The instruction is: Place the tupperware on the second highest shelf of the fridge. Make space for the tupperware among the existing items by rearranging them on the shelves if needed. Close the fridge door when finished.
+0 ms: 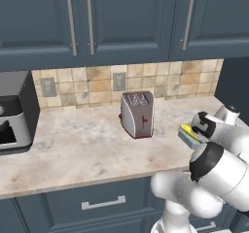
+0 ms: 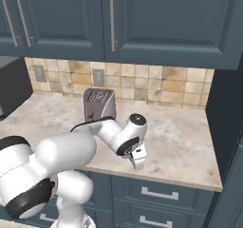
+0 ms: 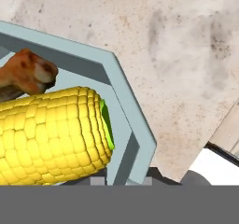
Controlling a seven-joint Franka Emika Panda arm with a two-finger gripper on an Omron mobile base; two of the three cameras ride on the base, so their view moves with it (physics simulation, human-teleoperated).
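The small, shallow, pale blue-teal plastic tupperware point(image 1: 188, 136) sat on the speckled beige stone table point(image 1: 82, 144), near its front edge and well to the right of the silver-and-red toaster point(image 1: 137, 114). In the left base view the white arm with dark joints reached over it, so that just one corner of the tub and a strip of yellow showed past the wrist. In the right base view the gripper point(image 2: 137, 161) pointed down at the table's front edge, the arm's own bulk hiding the tub there.

The hand view looked close down into the tupperware point(image 3: 122, 94): a yellow corn cob point(image 3: 51, 136) with a green stub end lay along it, and a brown-orange lump of food point(image 3: 28, 73) lay beside the cob against the far wall. One angled corner of the tub's rim stood out over the bare table point(image 3: 186, 55).

Whether the fingers were spread, pressed together or pinching the rim could not be told.

Dark blue cabinets point(image 1: 121, 18) hung above a tan tiled backsplash point(image 1: 97, 84).
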